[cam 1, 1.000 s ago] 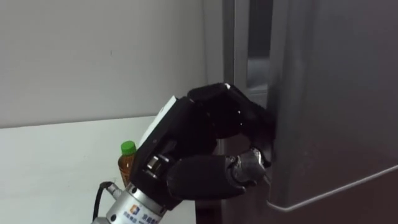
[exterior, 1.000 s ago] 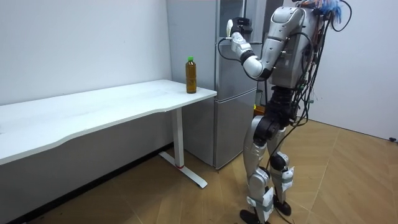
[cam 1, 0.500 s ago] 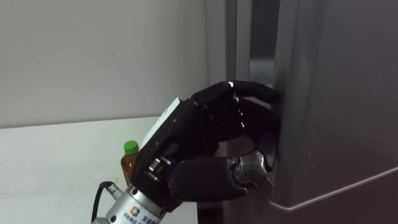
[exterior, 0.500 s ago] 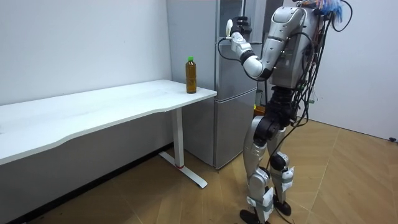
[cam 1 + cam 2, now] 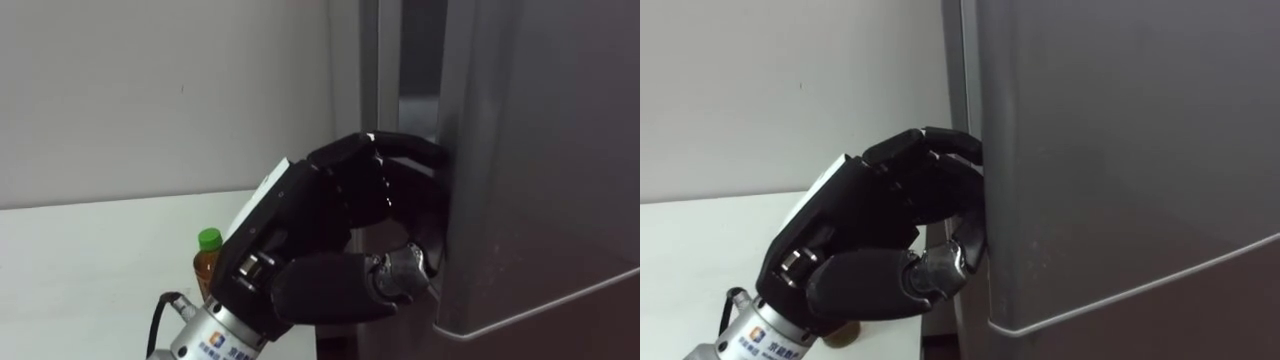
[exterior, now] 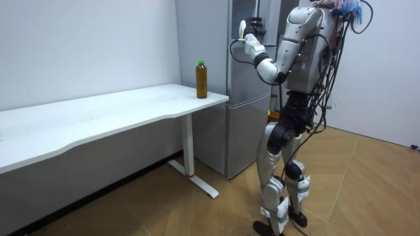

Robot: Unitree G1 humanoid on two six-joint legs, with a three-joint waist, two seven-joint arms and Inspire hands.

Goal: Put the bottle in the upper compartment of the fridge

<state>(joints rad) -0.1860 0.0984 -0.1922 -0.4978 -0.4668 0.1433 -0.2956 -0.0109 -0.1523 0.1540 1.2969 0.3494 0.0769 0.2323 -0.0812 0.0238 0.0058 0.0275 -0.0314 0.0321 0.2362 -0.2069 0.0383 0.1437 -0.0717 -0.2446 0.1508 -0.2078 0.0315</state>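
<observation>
The robot stands facing the fridge [image 6: 244, 98], its left hand [image 5: 320, 225] raised and its fingers hooked round the edge of the upper door [image 5: 540, 150] (a dark gap shows along that edge). The bottle [image 6: 201, 78] stands upright on the tabletop [image 6: 118, 108], at the corner nearest the fridge.

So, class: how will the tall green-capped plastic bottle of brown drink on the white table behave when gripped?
The green-capped brown bottle is tall and narrow, so it probably tips if nudged. It looks full, so likely weighty. Smooth plastic may slip.
</observation>
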